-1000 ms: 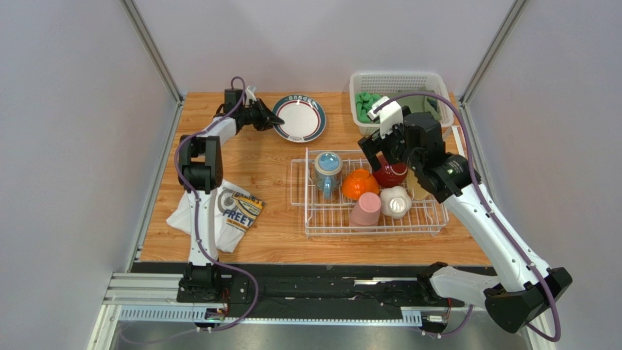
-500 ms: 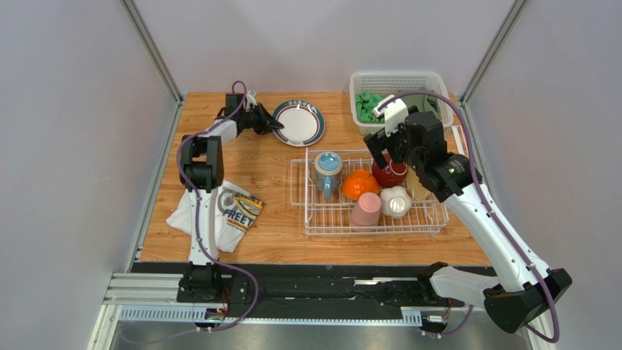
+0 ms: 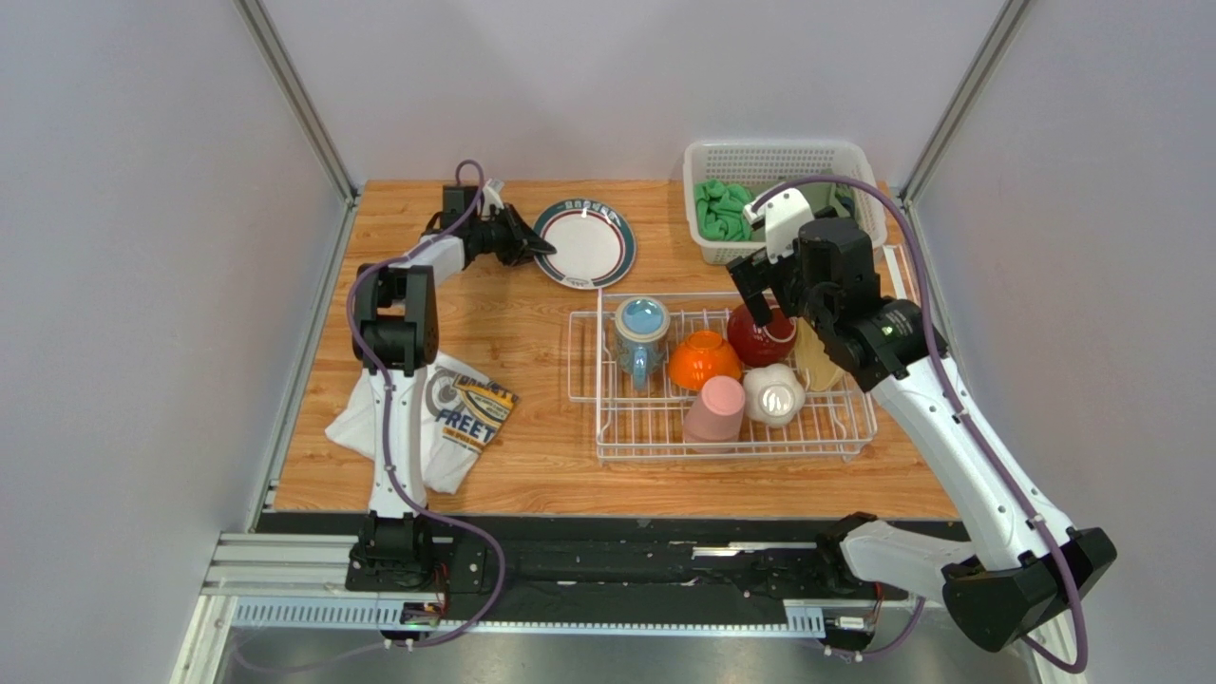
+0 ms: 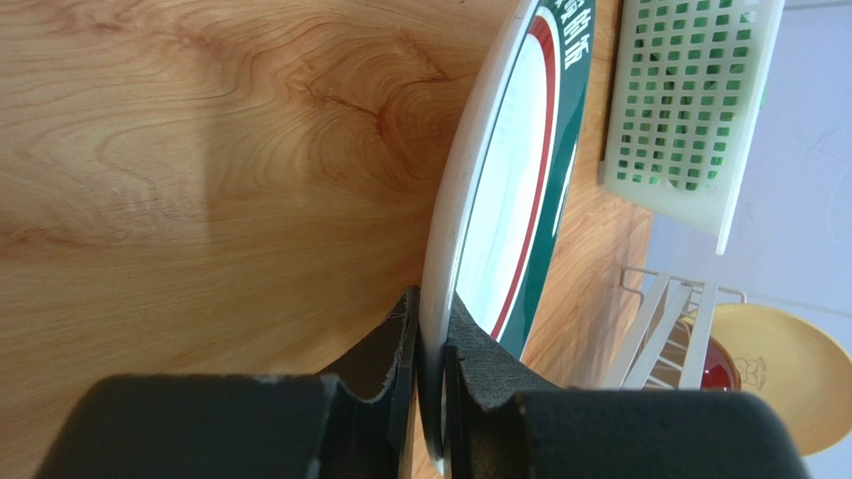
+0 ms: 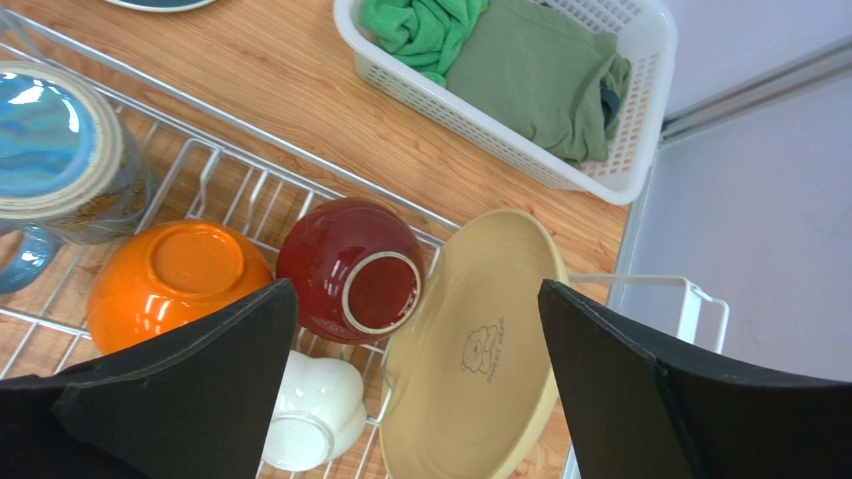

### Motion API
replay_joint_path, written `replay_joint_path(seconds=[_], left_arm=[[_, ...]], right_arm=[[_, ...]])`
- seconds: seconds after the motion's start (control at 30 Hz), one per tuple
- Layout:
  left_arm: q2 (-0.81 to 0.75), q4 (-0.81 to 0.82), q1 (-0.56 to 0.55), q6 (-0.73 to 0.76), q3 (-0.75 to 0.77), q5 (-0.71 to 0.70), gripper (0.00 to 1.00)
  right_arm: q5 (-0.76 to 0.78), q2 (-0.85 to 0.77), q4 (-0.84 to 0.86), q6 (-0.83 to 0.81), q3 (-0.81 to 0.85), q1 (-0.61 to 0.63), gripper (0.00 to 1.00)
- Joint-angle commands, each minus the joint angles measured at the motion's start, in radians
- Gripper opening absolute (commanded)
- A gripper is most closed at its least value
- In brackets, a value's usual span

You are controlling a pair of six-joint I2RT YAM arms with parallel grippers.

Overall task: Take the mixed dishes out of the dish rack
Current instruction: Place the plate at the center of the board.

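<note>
Left tool is clamped on the green-rimmed plate at the back of the tabletop. Right tool, fingers apart, hovers over the red bowl in the rack.

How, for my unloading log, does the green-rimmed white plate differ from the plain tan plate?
The green-rimmed white plate has a green and red band; the tan plate is plain with a small bear print. The left claw grips the green-rimmed one outside the white wire dish rack; the tan one leans inside it, ungripped. Both are round.
</note>
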Motion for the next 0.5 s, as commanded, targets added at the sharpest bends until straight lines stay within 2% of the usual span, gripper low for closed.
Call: replay_joint_path(seconds=[0.0, 0.47], left_arm=[[0.005, 0.030, -0.003, 0.017, 0.020, 0.042, 0.18], [-0.027, -0.012, -0.005, 0.071, 0.007, 0.033, 0.43]], right_arm=[[0.065, 0.002, -0.003, -0.005, -0.002, -0.029, 0.98], [0.088, 0.061, -0.023, -0.008, 0.004, -0.170, 0.98]])
